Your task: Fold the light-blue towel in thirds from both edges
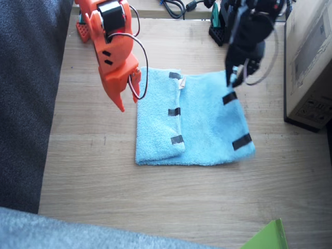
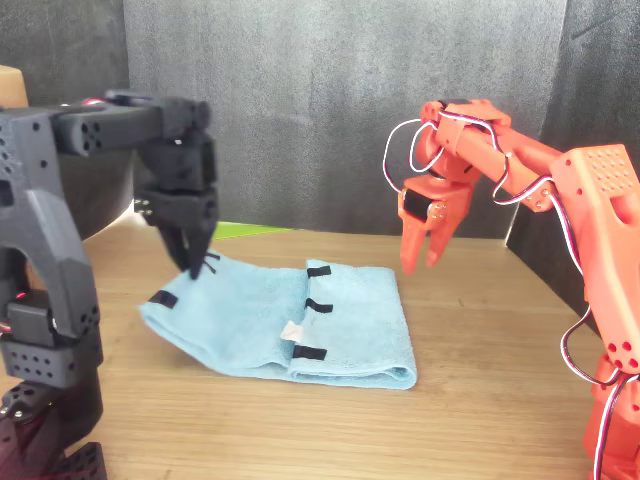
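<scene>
- Light-blue towel (image 1: 202,124) is lying mid-table (image 1: 155,202), w/ one short edge (image 1: 176,111) already folded over onto the middle; its three black tape strips (image 1: 174,111) are sitting in a row on top.
- Other short edge (image 1: 236,119) is being lifted off the wood at its far corner; two tape strips are showing there, third one hidden behind the gripper.
- Left gripper (image 1: 232,79) (black arm) is pinching that raised corner, jaws nearly closed on the cloth; front view is showing the same grip (image 2: 193,262).
- Right gripper (image 1: 129,93) (orange arm) is hovering just beside the folded side, above it, jaws a little apart, holding nothing (image 2: 425,255).
- Lime-green sheet (image 1: 267,236) is poking in at table's near corner.
</scene>
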You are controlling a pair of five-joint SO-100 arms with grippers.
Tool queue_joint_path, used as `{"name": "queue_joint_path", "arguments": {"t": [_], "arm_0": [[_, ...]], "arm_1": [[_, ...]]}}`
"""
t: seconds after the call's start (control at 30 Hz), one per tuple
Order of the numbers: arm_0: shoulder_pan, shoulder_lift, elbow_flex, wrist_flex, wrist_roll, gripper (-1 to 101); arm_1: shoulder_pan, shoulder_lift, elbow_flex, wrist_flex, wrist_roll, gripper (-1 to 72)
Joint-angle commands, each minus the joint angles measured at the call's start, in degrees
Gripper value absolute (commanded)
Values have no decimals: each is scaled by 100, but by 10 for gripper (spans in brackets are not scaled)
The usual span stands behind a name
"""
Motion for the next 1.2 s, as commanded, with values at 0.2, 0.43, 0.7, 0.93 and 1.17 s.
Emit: {"name": "queue_joint_path", "arguments": {"t": [0.2,0.43,0.7,0.93,1.17], "arm_0": [[-694,-835,-1872,896,79,-2],[-1143,-1872,-3419,1529,70,-2],[-1564,-2900,-5045,2030,132,-2],[-1942,-3586,-5704,2039,123,-2],[-2391,-4052,-6170,2057,123,147]], "arm_1": [[-62,519,167,44,44,217],[-97,659,352,44,44,217],[-193,765,492,44,26,218],[-255,861,589,44,26,217],[-290,896,598,44,35,219]]}}
